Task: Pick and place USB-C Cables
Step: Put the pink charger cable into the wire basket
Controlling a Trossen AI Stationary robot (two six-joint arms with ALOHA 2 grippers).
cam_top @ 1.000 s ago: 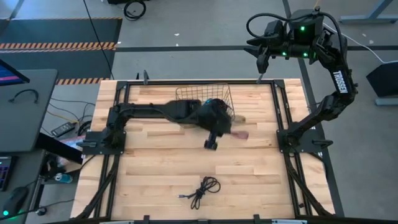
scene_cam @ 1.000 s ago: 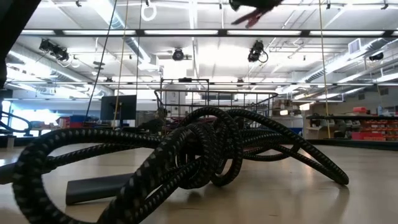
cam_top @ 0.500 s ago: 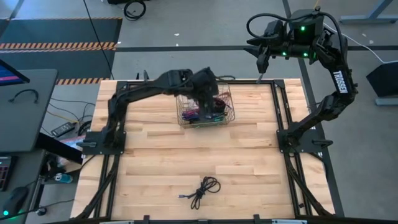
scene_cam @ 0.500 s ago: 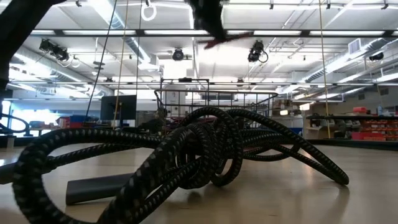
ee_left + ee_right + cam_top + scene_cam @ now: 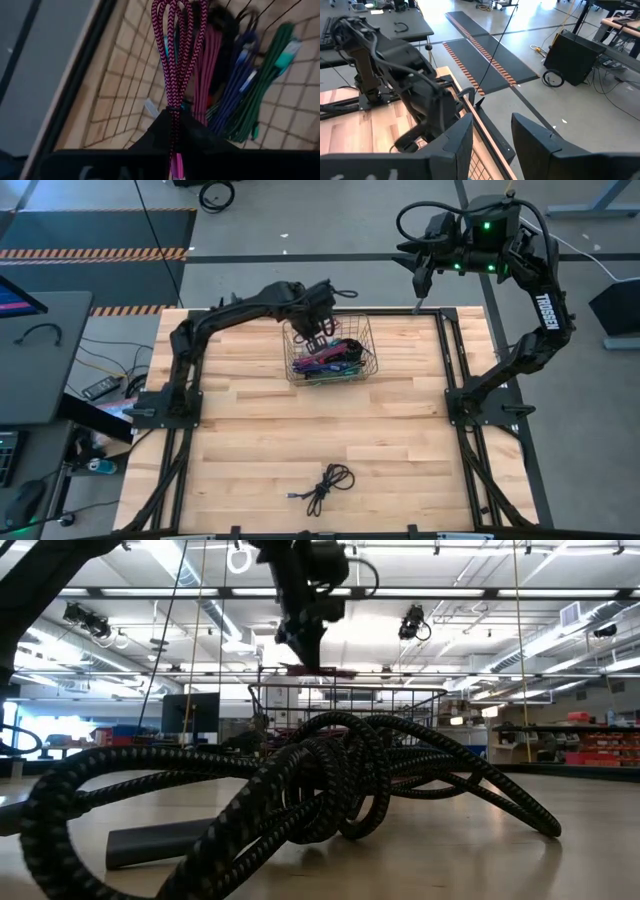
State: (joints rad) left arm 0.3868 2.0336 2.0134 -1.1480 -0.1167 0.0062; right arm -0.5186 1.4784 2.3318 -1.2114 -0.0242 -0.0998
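Your left gripper (image 5: 318, 332) hangs over the wire basket (image 5: 366, 360), fingers pinched on a magenta cable (image 5: 176, 60); release off-centre and its loops could snag the basket's rim; the right gripper (image 5: 492, 135), beyond the basket, waits parted, empty.

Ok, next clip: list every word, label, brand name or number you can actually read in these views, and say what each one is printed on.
"TROSSEN": white letters running down the right arm's upper link, in the high view.
Pale lettering at the edge of the left wrist view, on the left hand's own body: cut off, unreadable.
Likewise on the right hand's body in the right wrist view: unreadable.
No print shows on the wire basket or the cables.
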